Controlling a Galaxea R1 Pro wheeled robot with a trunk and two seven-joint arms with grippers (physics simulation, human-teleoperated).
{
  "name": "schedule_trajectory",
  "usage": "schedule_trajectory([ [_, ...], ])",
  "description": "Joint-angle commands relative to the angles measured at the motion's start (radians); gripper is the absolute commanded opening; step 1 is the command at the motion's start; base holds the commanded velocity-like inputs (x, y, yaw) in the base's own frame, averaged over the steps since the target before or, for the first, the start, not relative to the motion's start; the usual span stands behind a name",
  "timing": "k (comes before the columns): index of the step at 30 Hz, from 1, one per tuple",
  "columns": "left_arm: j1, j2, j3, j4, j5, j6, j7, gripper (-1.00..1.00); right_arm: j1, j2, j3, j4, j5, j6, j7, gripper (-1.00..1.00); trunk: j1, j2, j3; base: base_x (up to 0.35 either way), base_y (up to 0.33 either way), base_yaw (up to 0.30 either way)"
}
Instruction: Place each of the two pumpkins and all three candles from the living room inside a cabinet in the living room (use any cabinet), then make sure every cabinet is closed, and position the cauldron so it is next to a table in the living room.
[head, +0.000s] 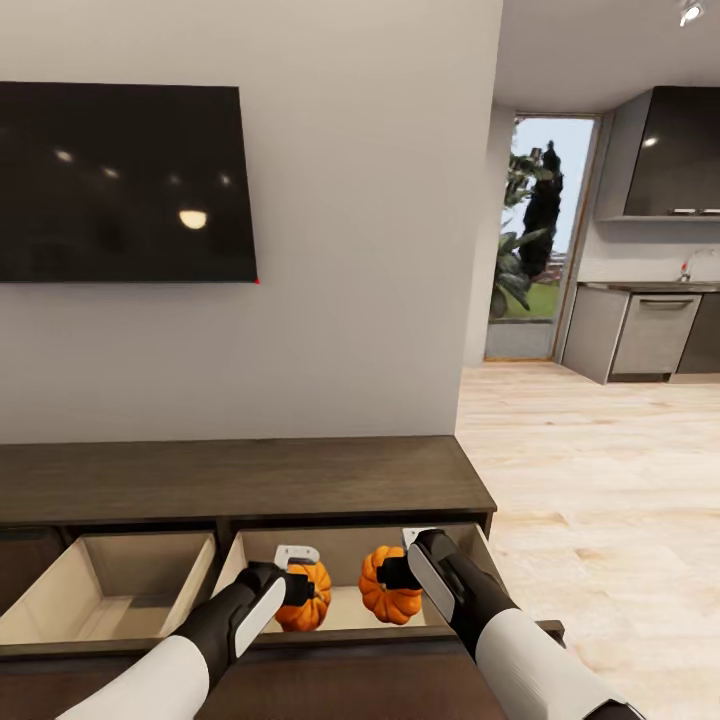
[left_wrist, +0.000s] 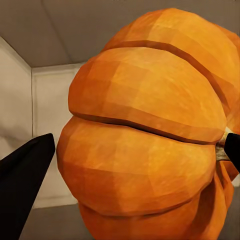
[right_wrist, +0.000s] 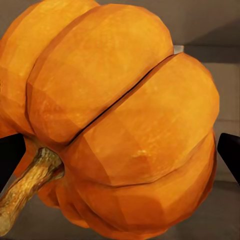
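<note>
The dark brown cabinet (head: 240, 480) stands against the wall with two drawers pulled open. Inside the right drawer (head: 345, 548), my left gripper (head: 300, 584) is shut on one orange pumpkin (head: 308, 600), and my right gripper (head: 393, 572) is shut on the other pumpkin (head: 385, 598). Seen from the left wrist, the ribbed pumpkin (left_wrist: 150, 130) sits between the black fingers (left_wrist: 22, 190). Seen from the right wrist, the other pumpkin (right_wrist: 120, 120) shows its tan stem (right_wrist: 27, 187) between the fingertips (right_wrist: 230, 155). The candles and the cauldron are out of view.
The left drawer (head: 110, 590) is open, its pale wood inside bare. A black television (head: 120, 180) hangs on the wall above the cabinet. To the right, light wood floor (head: 600, 480) runs to grey kitchen cupboards (head: 640, 335) and a glass door (head: 540, 230).
</note>
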Motion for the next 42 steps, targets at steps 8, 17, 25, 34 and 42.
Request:
schedule_trajectory([
  [8,-0.031,0.0,-0.006,-0.002,0.007,0.008,0.009,-1.0,-0.001,0.0,0.004,-0.001,-0.01,0.002,-0.009,-1.0,0.0,-0.001,-0.001,0.0,0.0,0.0],
  [17,-0.042,0.001,-0.009,-0.003,0.007,0.01,0.008,-1.0,-0.001,-0.002,0.003,-0.001,-0.011,0.002,-0.009,-1.0,0.0,-0.001,-0.001,0.0,0.0,0.0],
  [25,-0.047,0.001,-0.009,-0.002,0.006,0.011,0.007,-1.0,-0.001,-0.002,0.003,-0.001,-0.011,0.003,-0.009,-1.0,0.002,-0.002,-0.02,0.0,0.0,0.0],
  [34,-0.05,0.001,-0.009,-0.001,0.004,0.011,0.008,-1.0,-0.001,-0.006,0.003,-0.001,-0.01,0.003,-0.009,-1.0,0.002,-0.002,-0.02,0.0,0.0,0.0],
  [42,-0.051,0.001,-0.012,0.0,0.004,0.013,0.008,-1.0,-0.001,-0.007,0.003,-0.001,-0.01,0.003,-0.01,-1.0,0.002,-0.002,-0.02,0.037,0.022,0.0],
])
